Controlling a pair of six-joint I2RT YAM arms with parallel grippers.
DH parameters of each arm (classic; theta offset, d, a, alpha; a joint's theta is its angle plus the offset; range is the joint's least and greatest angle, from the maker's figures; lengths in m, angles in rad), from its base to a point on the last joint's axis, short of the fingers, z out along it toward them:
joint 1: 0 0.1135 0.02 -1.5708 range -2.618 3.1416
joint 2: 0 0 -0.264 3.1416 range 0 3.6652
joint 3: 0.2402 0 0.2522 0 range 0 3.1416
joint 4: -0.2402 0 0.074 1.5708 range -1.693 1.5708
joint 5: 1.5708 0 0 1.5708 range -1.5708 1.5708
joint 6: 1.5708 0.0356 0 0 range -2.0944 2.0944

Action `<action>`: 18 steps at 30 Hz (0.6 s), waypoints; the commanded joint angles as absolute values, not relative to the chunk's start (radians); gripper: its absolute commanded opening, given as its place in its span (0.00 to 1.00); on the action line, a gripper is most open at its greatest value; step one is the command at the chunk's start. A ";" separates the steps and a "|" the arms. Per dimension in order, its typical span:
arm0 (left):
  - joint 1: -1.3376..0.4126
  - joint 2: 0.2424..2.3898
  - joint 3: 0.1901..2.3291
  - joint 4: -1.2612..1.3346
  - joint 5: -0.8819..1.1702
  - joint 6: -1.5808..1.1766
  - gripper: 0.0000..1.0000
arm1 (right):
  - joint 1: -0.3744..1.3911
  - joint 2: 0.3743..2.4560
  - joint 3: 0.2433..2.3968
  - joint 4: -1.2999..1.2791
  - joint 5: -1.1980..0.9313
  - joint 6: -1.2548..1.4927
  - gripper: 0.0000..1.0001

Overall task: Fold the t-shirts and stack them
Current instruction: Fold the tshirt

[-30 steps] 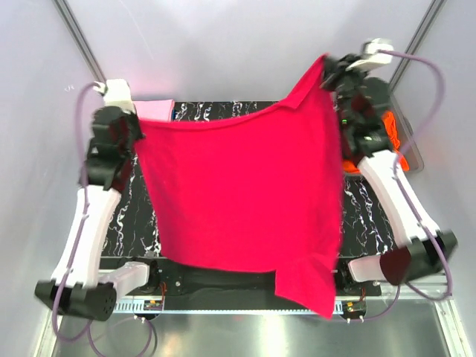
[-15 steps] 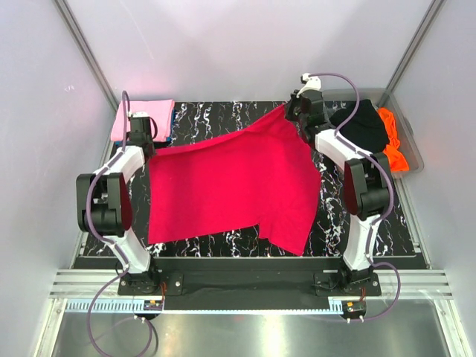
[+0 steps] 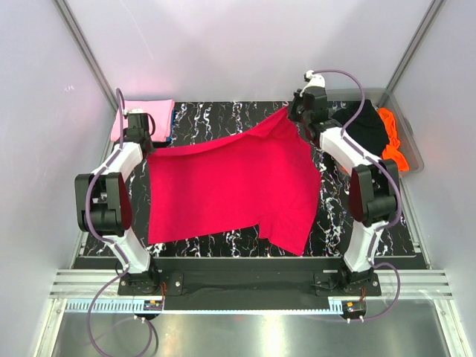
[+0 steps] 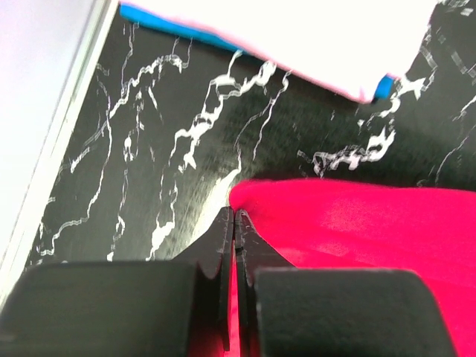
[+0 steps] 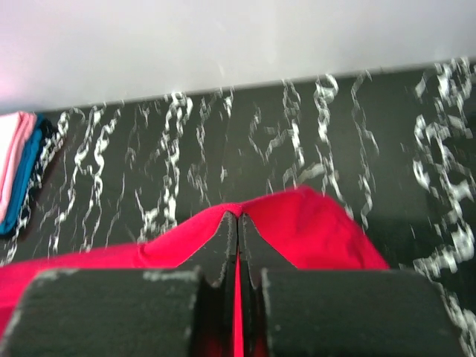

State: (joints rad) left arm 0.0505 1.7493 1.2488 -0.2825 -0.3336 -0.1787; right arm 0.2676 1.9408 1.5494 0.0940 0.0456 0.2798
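Note:
The crimson-red t-shirt (image 3: 230, 186) lies spread across the black marbled table (image 3: 216, 119). My left gripper (image 3: 143, 143) is shut on its far left corner; the left wrist view shows red cloth (image 4: 357, 223) pinched between the closed jaws at my left gripper (image 4: 234, 216). My right gripper (image 3: 296, 111) is shut on the far right corner, which is lifted a little; the right wrist view shows the cloth (image 5: 312, 223) pinched at my right gripper (image 5: 237, 217). A folded light pink t-shirt (image 3: 145, 115) lies on a blue one at the far left. Black (image 3: 363, 126) and orange (image 3: 392, 137) t-shirts sit in the bin.
A clear plastic bin (image 3: 405, 123) stands at the far right of the table. White enclosure walls rise close behind and on both sides. The pink and blue stack (image 4: 297, 30) lies just beyond my left gripper.
Both arms have come down and stretched forward, laying the red t-shirt from hanging in the air onto the table. Since half a second ago both grippers have edged slightly farther back.

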 commanded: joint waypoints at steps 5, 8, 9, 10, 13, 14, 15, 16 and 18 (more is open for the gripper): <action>0.066 1.707 1.278 -0.428 -0.330 -0.239 0.00 | 0.267 1.709 1.419 -0.055 0.104 0.351 0.00; 0.066 1.721 1.289 -0.500 -0.351 -0.262 0.00 | 0.268 1.664 1.394 -0.124 0.132 0.368 0.00; 0.066 1.724 1.289 -0.512 -0.362 -0.265 0.00 | 0.268 1.648 1.388 -0.141 0.135 0.371 0.00; 0.069 1.729 1.290 -0.524 -0.364 -0.273 0.00 | 0.268 1.637 1.384 -0.155 0.135 0.379 0.00; 0.071 1.746 1.296 -0.566 -0.364 -0.291 0.00 | 0.268 1.609 1.356 -0.202 0.130 0.391 0.00; 0.071 1.759 1.304 -0.596 -0.367 -0.308 0.00 | 0.268 1.609 1.353 -0.233 0.129 0.393 0.00; 0.074 1.767 1.318 -0.606 -0.354 -0.313 0.00 | 0.268 1.605 1.350 -0.247 0.127 0.390 0.00; 0.077 1.776 1.327 -0.620 -0.345 -0.321 0.00 | 0.268 1.602 1.344 -0.259 0.127 0.388 0.00; 0.078 1.804 1.342 -0.649 -0.321 -0.325 0.00 | 0.268 1.591 1.322 -0.261 0.123 0.391 0.00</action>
State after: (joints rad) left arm 0.0643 1.7741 1.2911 -0.6052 -0.3370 -0.2958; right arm 0.2676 1.6398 1.3430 -0.2131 0.0963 0.3752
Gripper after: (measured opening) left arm 0.012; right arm 0.010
